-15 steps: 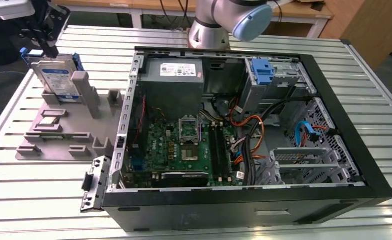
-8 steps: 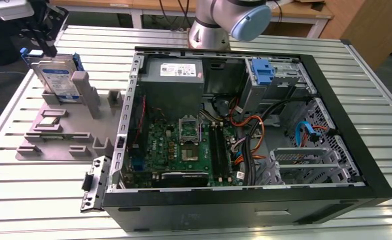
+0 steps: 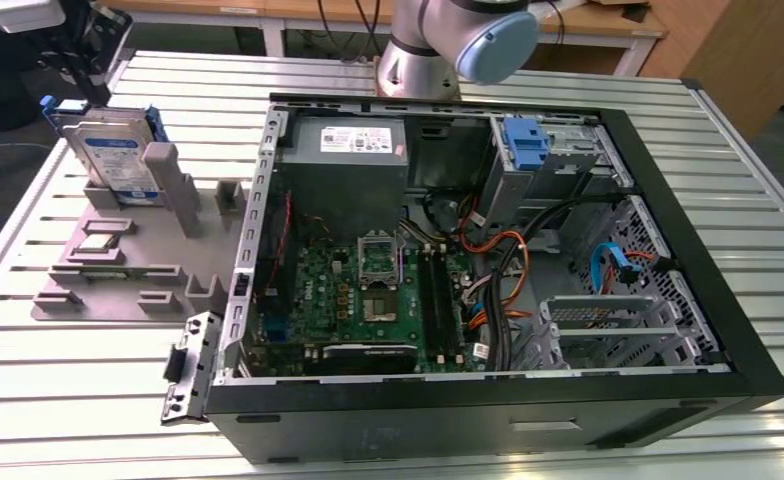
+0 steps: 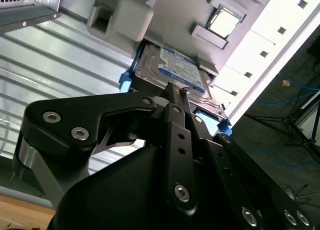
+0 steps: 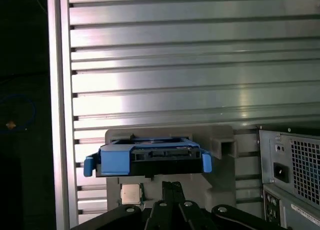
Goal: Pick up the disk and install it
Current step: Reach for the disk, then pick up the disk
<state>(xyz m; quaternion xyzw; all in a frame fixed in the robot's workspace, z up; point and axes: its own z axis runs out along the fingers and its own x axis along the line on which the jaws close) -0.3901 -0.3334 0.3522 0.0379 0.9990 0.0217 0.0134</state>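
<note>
The disk (image 3: 109, 155), a silver drive with a blue-and-white label in blue carrier rails, stands on edge in a grey fixture (image 3: 125, 285) at the exterior view's left, outside the computer case (image 3: 712, 300). My gripper (image 3: 88, 90) hovers just above the disk's top edge, apart from it. In both wrist views the fingers lie pressed together with nothing between them. The second wrist view shows the gripper (image 4: 176, 92) over the disk's labelled face (image 4: 172, 69). The first wrist view shows the gripper (image 5: 172, 186) just short of the disk's blue-railed edge (image 5: 150, 157).
The open case holds a grey power supply (image 3: 352, 140), a motherboard (image 3: 365, 290), loose cables and a blue bracket (image 3: 526, 140) at the drive bay. A small square chip (image 3: 99, 242) lies in the fixture. The slatted metal table (image 3: 72, 400) ends close to the fixture.
</note>
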